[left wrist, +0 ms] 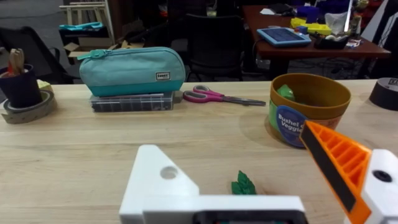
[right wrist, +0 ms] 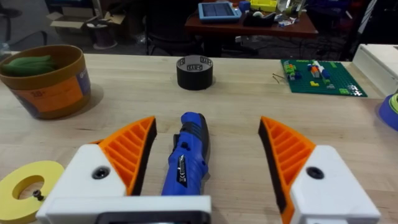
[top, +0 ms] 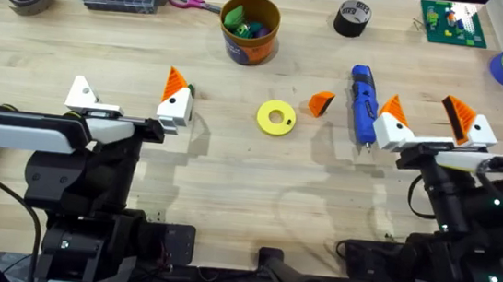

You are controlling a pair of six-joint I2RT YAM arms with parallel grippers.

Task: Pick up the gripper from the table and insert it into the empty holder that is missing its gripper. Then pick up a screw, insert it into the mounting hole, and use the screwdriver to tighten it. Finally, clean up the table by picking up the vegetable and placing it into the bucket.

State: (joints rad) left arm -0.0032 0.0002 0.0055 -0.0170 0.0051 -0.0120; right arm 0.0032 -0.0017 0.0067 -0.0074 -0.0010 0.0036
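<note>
Bright even overhead light, soft shadows on table (top: 230, 176) — background room dim, slightly blurred

Black arms, white finger blocks. Right gripper (top: 434, 117): two orange ribbed pads. Left gripper (top: 128, 101): one orange pad, one bare holder (top: 82, 93). Black cables.

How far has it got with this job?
Nothing looks done or in hand. The orange ribbed wedge lies loose, the white plastic holder block is bare, the blue pen-shaped screwdriver lies ungripped, and the small green vegetable sits outside the round orange bucket.
</note>
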